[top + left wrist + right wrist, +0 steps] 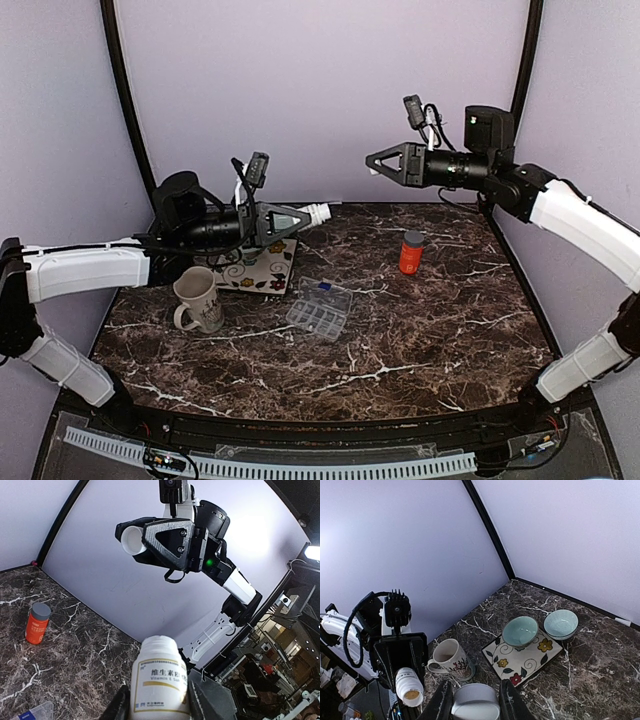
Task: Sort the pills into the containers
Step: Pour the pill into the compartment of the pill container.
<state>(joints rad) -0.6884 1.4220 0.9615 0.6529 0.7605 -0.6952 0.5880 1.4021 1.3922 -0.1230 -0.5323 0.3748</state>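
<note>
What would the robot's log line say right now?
left gripper: shut on white bottle, uncapped | right gripper: shut on white cap | organiser box: untouched

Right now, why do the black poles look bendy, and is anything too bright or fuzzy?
Top external view: the black poles bow because the lens distorts. Left wrist view: a lamp glares at the right edge. Right wrist view: the white cap between the jaws looks soft, probably too near to focus.

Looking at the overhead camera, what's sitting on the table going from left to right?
mug → floral mat → organiser box → orange bottle
</note>
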